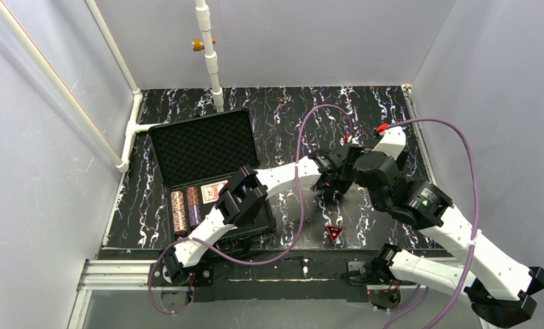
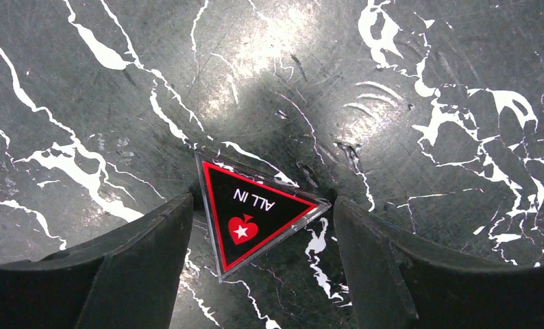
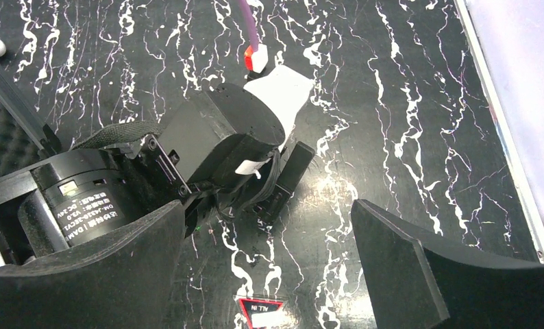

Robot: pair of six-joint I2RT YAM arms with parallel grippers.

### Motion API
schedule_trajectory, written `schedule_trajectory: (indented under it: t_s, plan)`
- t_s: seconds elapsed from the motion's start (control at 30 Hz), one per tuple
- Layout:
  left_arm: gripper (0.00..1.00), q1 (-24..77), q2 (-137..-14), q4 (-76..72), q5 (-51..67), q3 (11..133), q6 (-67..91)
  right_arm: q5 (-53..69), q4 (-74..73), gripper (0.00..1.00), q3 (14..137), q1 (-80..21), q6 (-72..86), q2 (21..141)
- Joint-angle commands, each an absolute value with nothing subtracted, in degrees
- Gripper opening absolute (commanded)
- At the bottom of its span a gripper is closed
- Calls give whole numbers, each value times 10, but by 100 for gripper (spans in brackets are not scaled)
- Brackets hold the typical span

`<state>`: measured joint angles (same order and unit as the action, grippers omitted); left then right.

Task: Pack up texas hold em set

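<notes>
We find the red triangle [image 2: 252, 209], marked ALL IN, lying flat on the table [image 2: 84, 82], well apart from the black case [image 1: 159, 159]. The left hand [image 2: 262, 200] is released, its fingers [image 2: 146, 260] standing on either side of the triangle with narrow gaps; we see no clamping. The right hand [image 3: 267, 205] is released wide, grasps nothing, and hovers above the left arm's wrist [image 3: 221, 137]. The case lies open at the table's left side, its foam-lined lid [image 1: 204, 145] towards the far wall; chip stacks [image 1: 180, 211] and a red card deck [image 1: 214, 192] sit in its tray
</notes>
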<state>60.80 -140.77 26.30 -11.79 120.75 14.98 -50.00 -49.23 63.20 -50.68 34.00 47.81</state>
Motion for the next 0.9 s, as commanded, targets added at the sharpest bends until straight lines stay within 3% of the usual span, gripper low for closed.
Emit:
schedule_trajectory:
  t_s: [0.0, 0.3, 0.87]
  plan:
    - [70, 618, -1413, 292, -144, 1201, 161, -504, -480, 98, 634, -504, 338, 473]
    - [51, 621, -1405, 292, -151, 1190, 169, -505, -482, 98, 635, -504, 338, 474]
    - [36, 624, -1324, 294, -157, 1162, 144, -491, -468, 98, 651, -504, 333, 481]
